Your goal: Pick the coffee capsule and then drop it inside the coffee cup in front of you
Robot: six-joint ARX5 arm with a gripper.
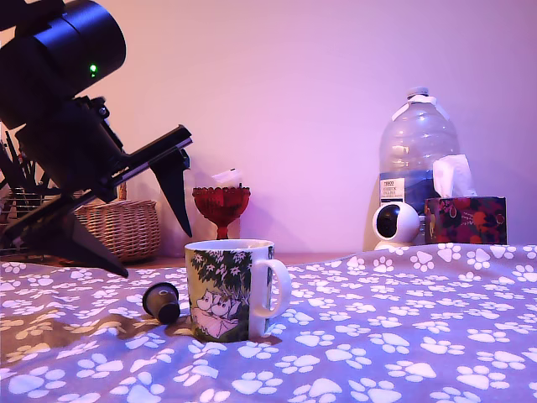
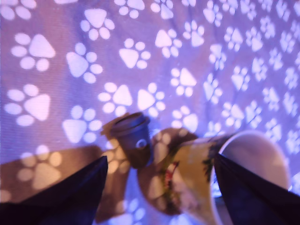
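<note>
Gripper (image 1: 147, 222), released, jaws spread wide and empty, hangs above a cloth (image 1: 403, 336) printed with white paw marks. One capsule (image 1: 161, 302) lies on its side on the cloth, just beside the one cup (image 1: 228, 290), on the exterior view's left of it; contact cannot be judged. Behind, against a plain wall: one red goblet (image 1: 221, 206), one wicker basket (image 1: 122, 227), one large water bottle (image 1: 417, 155), one tissue box (image 1: 466, 220), one small round camera (image 1: 394, 223). The arm's upper part is cut off.

Black ARX5 arm (image 1: 63, 126): rounded cylindrical housing at 11 o'clock bearing one small green indicator light (image 1: 93, 70); below it, a matte black gripper (image 1: 155, 248) with two long, flat, tapering pointed fingers (image 1: 174, 186).
</note>
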